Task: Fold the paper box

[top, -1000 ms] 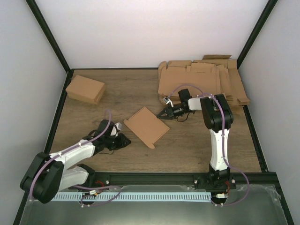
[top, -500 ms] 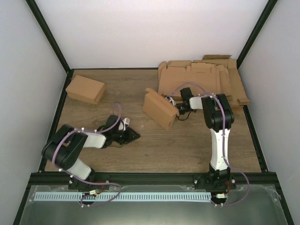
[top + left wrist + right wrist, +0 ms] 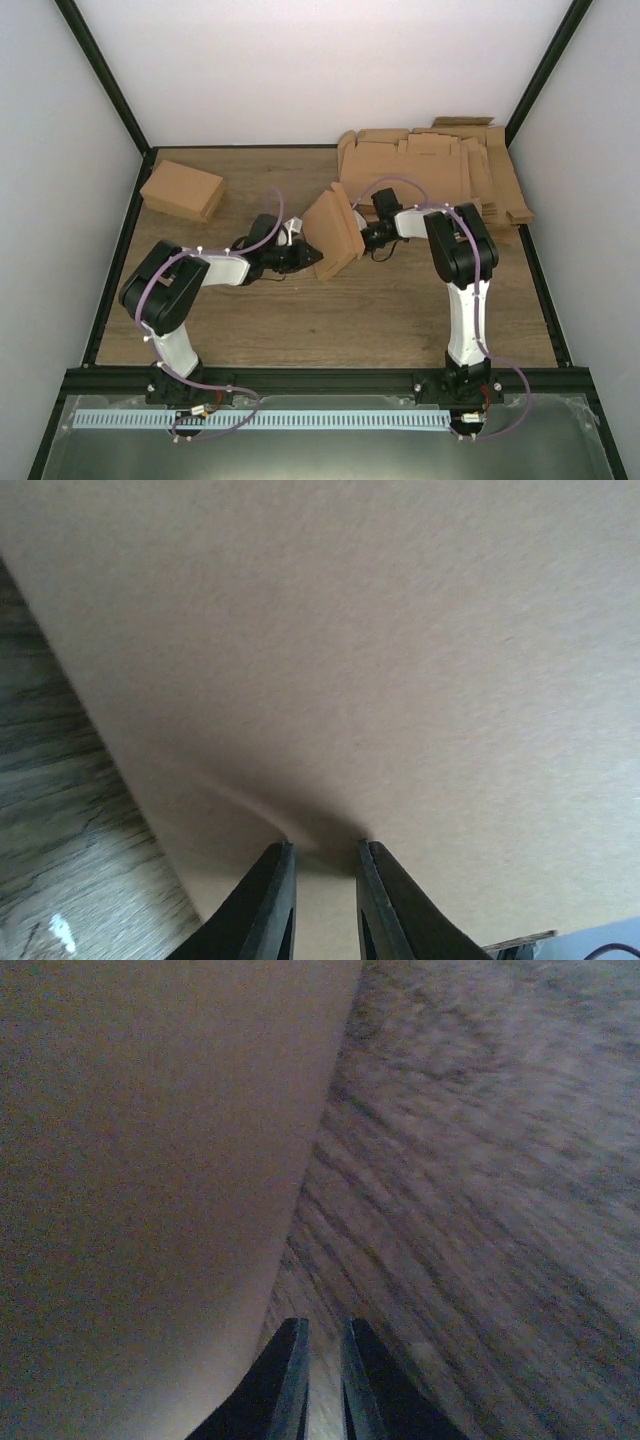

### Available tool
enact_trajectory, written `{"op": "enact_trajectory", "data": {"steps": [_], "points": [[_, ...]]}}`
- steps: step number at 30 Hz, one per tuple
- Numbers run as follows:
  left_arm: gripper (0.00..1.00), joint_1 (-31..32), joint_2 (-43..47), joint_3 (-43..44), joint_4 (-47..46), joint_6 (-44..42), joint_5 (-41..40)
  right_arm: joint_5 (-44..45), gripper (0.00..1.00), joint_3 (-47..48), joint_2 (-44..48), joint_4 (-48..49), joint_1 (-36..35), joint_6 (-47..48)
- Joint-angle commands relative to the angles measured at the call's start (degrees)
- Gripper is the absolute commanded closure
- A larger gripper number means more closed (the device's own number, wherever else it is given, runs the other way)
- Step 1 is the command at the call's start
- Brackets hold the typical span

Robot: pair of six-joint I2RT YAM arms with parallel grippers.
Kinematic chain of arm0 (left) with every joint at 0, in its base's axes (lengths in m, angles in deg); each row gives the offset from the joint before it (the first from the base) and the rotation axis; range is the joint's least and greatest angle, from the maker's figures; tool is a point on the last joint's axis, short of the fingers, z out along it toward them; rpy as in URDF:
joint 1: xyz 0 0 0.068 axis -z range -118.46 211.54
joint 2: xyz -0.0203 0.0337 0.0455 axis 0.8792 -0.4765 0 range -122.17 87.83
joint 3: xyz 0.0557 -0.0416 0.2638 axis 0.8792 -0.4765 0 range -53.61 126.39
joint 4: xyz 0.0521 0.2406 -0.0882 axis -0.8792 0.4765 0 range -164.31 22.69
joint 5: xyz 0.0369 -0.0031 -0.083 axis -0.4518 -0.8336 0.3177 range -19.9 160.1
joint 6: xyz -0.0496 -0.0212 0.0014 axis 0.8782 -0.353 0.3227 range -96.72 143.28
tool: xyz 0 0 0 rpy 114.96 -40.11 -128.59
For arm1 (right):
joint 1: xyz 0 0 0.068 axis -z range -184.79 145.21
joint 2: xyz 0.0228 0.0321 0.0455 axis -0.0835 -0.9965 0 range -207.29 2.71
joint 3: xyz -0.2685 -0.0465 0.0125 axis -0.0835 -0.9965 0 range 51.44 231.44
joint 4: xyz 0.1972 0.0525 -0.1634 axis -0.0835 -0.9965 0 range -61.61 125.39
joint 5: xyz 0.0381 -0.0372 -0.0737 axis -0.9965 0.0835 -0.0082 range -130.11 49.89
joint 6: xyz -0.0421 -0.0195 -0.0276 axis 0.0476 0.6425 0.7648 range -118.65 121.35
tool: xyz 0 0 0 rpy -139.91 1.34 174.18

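The paper box, plain brown cardboard, stands tipped up on one edge near the middle of the table, squeezed between my two grippers. My left gripper comes at it from the left. In the left wrist view its tips press against the box's broad face, a narrow gap open between them with nothing in it. My right gripper sits at the box's right side. In the right wrist view its fingers are almost together just beside the cardboard wall, holding nothing, over the wood.
Another folded brown box lies at the back left. A thick pile of flat cardboard blanks fills the back right, just behind the right arm. The wooden table is ringed by a black frame.
The box went from lying flat to standing on edge and shifted toward the back. My left gripper travelled right and back until it touched the box. The right gripper stayed at its right side.
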Motion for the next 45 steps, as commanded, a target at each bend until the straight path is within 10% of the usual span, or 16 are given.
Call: {"op": "enact_trajectory", "data": {"steps": [1,31,45], "points": [[0.79,0.2,-0.7,-1.1,3.4,-3.1,0.3,2.9,0.87,-0.4,3.1,1.4,-2.7,1.1],[0.75,7.9,18.2,-12.3,15.2,-3.3,-7.5,49.9,0.74,-7.9,17.6,-2.3,-22.6,0.0],[0.72,6.3,24.1,-9.2,24.4,-6.3,-11.8,42.0,0.6,-4.8,25.8,-7.4,-14.1,-4.5]]}}
